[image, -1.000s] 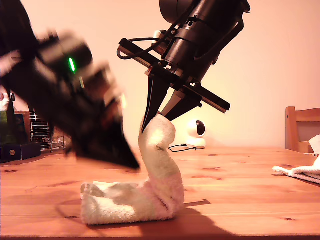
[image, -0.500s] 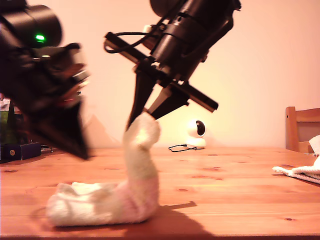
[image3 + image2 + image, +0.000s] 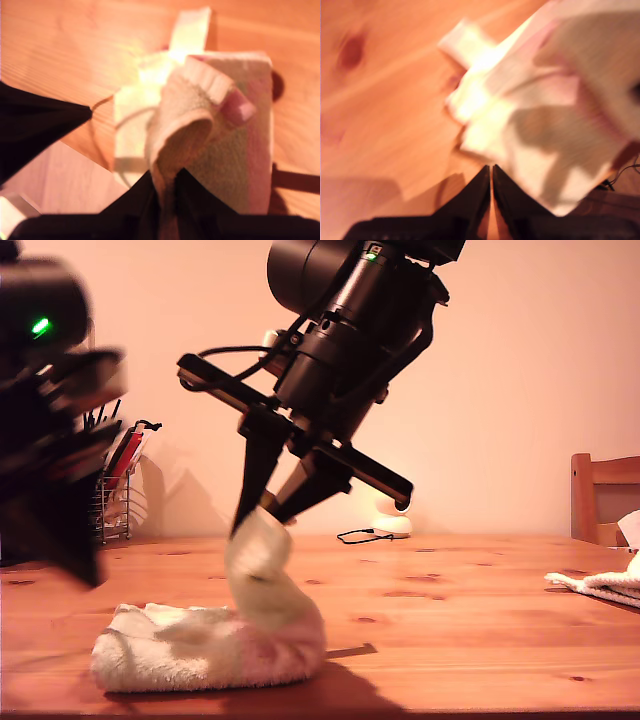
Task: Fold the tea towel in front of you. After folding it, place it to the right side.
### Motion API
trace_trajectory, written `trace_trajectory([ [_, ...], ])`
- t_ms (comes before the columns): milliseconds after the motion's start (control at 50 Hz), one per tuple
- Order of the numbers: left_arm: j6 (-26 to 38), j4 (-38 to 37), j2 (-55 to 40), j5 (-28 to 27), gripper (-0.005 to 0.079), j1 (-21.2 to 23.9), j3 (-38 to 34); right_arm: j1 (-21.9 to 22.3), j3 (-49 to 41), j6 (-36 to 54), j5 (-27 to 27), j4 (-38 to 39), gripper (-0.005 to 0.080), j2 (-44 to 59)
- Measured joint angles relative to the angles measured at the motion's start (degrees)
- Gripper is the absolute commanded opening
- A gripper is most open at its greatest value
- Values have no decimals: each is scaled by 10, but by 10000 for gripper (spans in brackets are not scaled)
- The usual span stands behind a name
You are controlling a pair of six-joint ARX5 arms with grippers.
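Tea towel (image 3: 205, 645): cream terry with a pink band, lying bunched on the wooden table (image 3: 470, 610) toward the near edge, at about 7 o'clock in the exterior view. One end is rising in a curled strip (image 3: 258, 560) out of the heap.

My second gripper (image 3: 262, 508): hanging at about 11 o'clock from the heap in the exterior view, its dark fingers clenched on the top of the raised strip. The second wrist view is showing the cloth fold (image 3: 172, 150) pinched between the two finger tips (image 3: 192, 192), with the rest of the towel spread on the wood beyond.

My first gripper (image 3: 491, 172): its fingers are pressed together with only a hairline between them, nothing held. The towel (image 3: 545, 115) is lying just beyond its tips, blurred. In the exterior view a blurred black arm (image 3: 50, 440) is sitting at 9 o'clock, clear of the towel.

Second towel (image 3: 600, 585): lying at 3 o'clock at the table's edge in the exterior view, beside a wooden chair (image 3: 600, 495).

Utensil rack (image 3: 115, 485): standing at the back, about 9 o'clock.
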State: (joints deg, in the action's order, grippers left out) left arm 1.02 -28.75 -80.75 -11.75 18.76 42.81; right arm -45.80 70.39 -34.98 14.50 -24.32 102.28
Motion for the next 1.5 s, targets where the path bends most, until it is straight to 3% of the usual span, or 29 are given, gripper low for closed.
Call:
trace_trajectory([
  [220, -20, -4, 0, 5, -21, -66, -7, -1, 0, -10, 1, 21, -13, 3],
  [500, -43, 1, 0, -17, -21, -76, -7, -18, 0, -38, 6, 70, -10, 85],
  [560, -43, 0, 0, -17, -21, -76, -7, -24, 0, -40, 10, 81, 28, 97],
  [700, -43, 1, 7, -17, -21, -80, -7, -30, 0, -40, 36, 100, 204, 100],
  [980, -43, 2, 54, -33, -21, -85, -7, -30, 2, -55, 118, 106, 286, 100],
  [1320, -53, 3, 66, -69, -21, -85, -7, -30, 63, -55, 189, 99, 289, 100],
  [1500, -54, 0, 66, -73, -21, -85, -7, -29, 72, -19, 194, 81, 273, 97],
])
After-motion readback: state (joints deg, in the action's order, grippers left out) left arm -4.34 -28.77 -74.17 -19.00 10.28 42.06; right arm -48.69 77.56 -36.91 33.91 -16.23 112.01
